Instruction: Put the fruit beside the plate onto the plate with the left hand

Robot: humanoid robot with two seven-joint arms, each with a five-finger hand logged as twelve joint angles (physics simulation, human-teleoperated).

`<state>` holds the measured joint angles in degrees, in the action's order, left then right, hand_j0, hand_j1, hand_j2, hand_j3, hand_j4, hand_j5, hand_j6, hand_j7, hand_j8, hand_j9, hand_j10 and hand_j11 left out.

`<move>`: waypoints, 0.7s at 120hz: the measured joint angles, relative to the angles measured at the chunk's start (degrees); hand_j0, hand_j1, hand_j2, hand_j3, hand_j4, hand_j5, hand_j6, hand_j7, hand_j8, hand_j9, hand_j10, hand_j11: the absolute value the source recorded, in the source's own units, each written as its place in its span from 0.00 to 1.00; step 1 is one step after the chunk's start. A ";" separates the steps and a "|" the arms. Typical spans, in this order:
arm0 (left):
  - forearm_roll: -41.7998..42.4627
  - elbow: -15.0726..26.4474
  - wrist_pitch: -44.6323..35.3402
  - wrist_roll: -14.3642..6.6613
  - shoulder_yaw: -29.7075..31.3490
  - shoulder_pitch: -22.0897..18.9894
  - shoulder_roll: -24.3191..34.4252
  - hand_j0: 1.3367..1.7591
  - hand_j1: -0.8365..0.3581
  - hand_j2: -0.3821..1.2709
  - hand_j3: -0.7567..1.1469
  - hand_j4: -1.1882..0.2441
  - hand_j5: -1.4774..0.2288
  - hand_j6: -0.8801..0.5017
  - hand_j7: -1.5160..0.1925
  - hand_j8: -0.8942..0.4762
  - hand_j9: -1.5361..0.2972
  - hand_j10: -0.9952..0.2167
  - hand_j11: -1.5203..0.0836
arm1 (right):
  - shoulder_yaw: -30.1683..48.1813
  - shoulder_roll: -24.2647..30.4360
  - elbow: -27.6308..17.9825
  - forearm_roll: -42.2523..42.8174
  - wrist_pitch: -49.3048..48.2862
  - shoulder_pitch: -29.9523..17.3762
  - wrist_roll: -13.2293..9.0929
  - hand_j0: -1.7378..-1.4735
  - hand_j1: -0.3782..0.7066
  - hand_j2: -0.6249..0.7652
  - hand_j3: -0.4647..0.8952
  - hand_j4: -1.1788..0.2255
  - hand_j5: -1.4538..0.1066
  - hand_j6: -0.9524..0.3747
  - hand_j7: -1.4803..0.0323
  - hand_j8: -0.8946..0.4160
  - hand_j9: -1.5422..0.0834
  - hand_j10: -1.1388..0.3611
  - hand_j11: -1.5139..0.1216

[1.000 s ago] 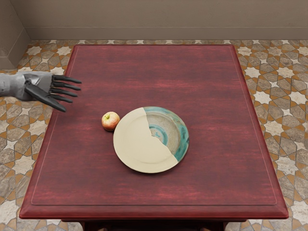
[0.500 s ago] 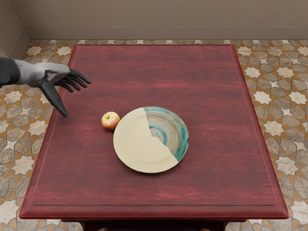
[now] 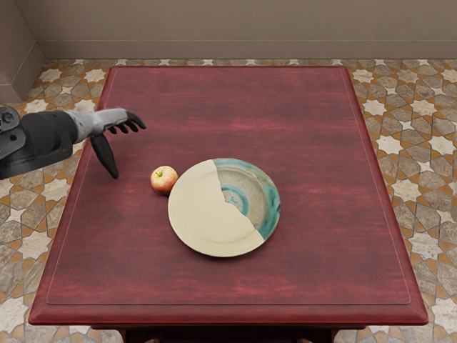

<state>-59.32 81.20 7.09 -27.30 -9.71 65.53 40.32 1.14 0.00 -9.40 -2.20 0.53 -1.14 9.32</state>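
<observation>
left hand — fingers spread, empty | apple beside plate

Cropped at the left edge: grey-and-black left arm. Contact between small red-yellow apple and cream-and-teal ceramic plate not resolvable. Dark red wooden table: legs hidden.

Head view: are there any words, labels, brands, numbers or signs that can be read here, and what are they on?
None to read. The apple, the plate, the table and the left hand bear no lettering; the plate shows only cream and teal glaze.
</observation>
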 joint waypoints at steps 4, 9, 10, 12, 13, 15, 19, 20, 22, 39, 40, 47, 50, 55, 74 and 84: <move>-0.14 0.93 -0.21 -0.65 0.57 -0.04 0.10 0.76 0.75 0.26 0.40 0.66 0.68 0.46 0.70 0.47 0.66 0.62 0.75 | 0.00 0.00 0.02 0.00 0.00 0.00 0.00 0.30 0.05 0.45 0.34 0.82 0.91 0.70 0.96 0.67 0.93 0.74 0.91; -0.25 2.07 -0.39 -1.51 1.25 -0.12 0.26 0.76 0.75 0.26 0.40 0.66 0.68 0.46 0.70 0.47 0.66 0.62 0.75 | 0.00 0.00 0.04 0.00 0.00 0.00 0.00 0.30 0.05 0.45 0.34 0.82 0.91 0.70 0.96 0.67 0.93 0.74 0.91; -0.27 2.30 -0.41 -1.67 1.37 -0.13 0.31 0.76 0.75 0.26 0.40 0.66 0.68 0.46 0.70 0.47 0.66 0.62 0.75 | 0.00 0.00 0.04 0.00 0.00 0.00 0.00 0.30 0.05 0.45 0.34 0.82 0.91 0.70 0.96 0.67 0.93 0.74 0.91; -0.30 2.73 -0.46 -1.99 1.58 -0.17 0.42 0.76 0.75 0.26 0.40 0.66 0.68 0.46 0.70 0.47 0.66 0.62 0.75 | 0.00 0.00 0.05 0.00 0.00 0.00 0.00 0.30 0.05 0.45 0.34 0.82 0.91 0.70 0.96 0.67 0.93 0.74 0.91; -0.31 2.94 -0.49 -2.14 1.67 -0.20 0.44 0.76 0.75 0.26 0.40 0.66 0.68 0.46 0.70 0.47 0.66 0.62 0.75 | 0.00 0.00 0.05 0.00 0.00 0.00 0.00 0.30 0.05 0.45 0.34 0.82 0.91 0.70 0.96 0.67 0.93 0.74 0.91; -0.33 3.33 -0.54 -2.40 1.84 -0.26 0.46 0.76 0.75 0.26 0.40 0.66 0.68 0.46 0.70 0.47 0.66 0.62 0.75 | 0.00 0.00 0.06 0.00 0.00 0.00 0.00 0.30 0.05 0.45 0.34 0.82 0.91 0.70 0.96 0.67 0.93 0.74 0.91; -0.37 4.13 -0.62 -2.95 2.09 -0.54 0.48 0.76 0.75 0.26 0.40 0.66 0.68 0.46 0.70 0.47 0.66 0.62 0.75 | 0.00 0.00 0.06 0.00 0.00 0.00 0.00 0.30 0.05 0.45 0.34 0.82 0.91 0.70 0.96 0.67 0.93 0.74 0.91; -0.38 4.31 -0.64 -3.08 2.15 -0.55 0.48 0.76 0.75 0.26 0.40 0.66 0.68 0.46 0.70 0.47 0.66 0.62 0.75 | 0.00 0.00 0.06 0.00 0.00 0.00 0.00 0.30 0.05 0.45 0.34 0.82 0.91 0.70 0.96 0.67 0.93 0.74 0.91; -0.39 4.66 -0.67 -3.32 2.24 -0.57 0.41 0.76 0.75 0.26 0.40 0.66 0.68 0.46 0.70 0.47 0.66 0.62 0.75 | 0.00 0.00 0.07 0.00 0.00 0.00 0.00 0.30 0.05 0.45 0.34 0.82 0.91 0.70 0.96 0.67 0.93 0.74 0.91; -0.47 6.76 -1.22 -5.07 2.62 -0.32 -0.69 0.76 0.75 0.26 0.40 0.66 0.68 0.46 0.70 0.47 0.66 0.62 0.75 | 0.00 0.00 0.08 0.00 0.00 0.00 0.00 0.30 0.05 0.45 0.34 0.82 0.91 0.70 0.96 0.67 0.93 0.74 0.91; -0.48 6.84 -1.29 -5.20 2.63 -0.28 -0.76 0.76 0.75 0.26 0.40 0.66 0.68 0.46 0.70 0.47 0.66 0.62 0.75 | 0.00 0.00 0.08 0.00 0.00 0.00 0.01 0.30 0.05 0.45 0.34 0.82 0.91 0.70 0.96 0.67 0.93 0.74 0.91; -0.48 7.27 -1.71 -6.14 2.66 -0.10 -2.09 0.76 0.75 0.26 0.40 0.66 0.68 0.46 0.70 0.47 0.66 0.62 0.75 | 0.00 0.00 0.08 0.01 0.00 0.00 0.03 0.30 0.05 0.45 0.34 0.82 0.91 0.70 0.96 0.67 0.93 0.74 0.91; -0.49 7.39 -1.93 -6.48 2.69 0.00 -2.73 0.76 0.75 0.26 0.40 0.66 0.68 0.46 0.70 0.47 0.66 0.62 0.75 | 0.00 0.00 0.08 0.01 0.00 0.00 0.02 0.30 0.05 0.45 0.34 0.82 0.91 0.70 0.96 0.67 0.93 0.74 0.91; -0.50 7.52 -2.21 -6.88 2.70 0.20 -3.40 0.76 0.75 0.26 0.40 0.66 0.68 0.46 0.70 0.47 0.66 0.62 0.75 | 0.00 0.00 0.08 0.01 0.00 0.00 0.04 0.30 0.05 0.45 0.34 0.82 0.91 0.70 0.96 0.67 0.93 0.74 0.91; -0.56 7.61 -2.73 -7.52 2.71 0.56 -5.57 0.76 0.75 0.26 0.40 0.66 0.68 0.46 0.70 0.47 0.66 0.62 0.75 | 0.00 0.00 0.08 0.05 0.00 0.00 0.04 0.30 0.05 0.45 0.34 0.82 0.91 0.70 0.96 0.67 0.93 0.74 0.91; -1.03 7.37 -2.85 -7.62 2.74 0.80 -6.61 0.76 0.75 0.26 0.40 0.66 0.68 0.46 0.70 0.47 0.66 0.62 0.75 | 0.00 0.00 0.08 0.07 0.00 -0.03 0.06 0.30 0.05 0.45 0.34 0.82 0.91 0.70 0.96 0.67 0.93 0.74 0.91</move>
<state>-60.35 88.57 4.23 -34.92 -6.97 66.33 33.71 1.14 0.00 -9.32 -2.12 0.53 -1.17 9.38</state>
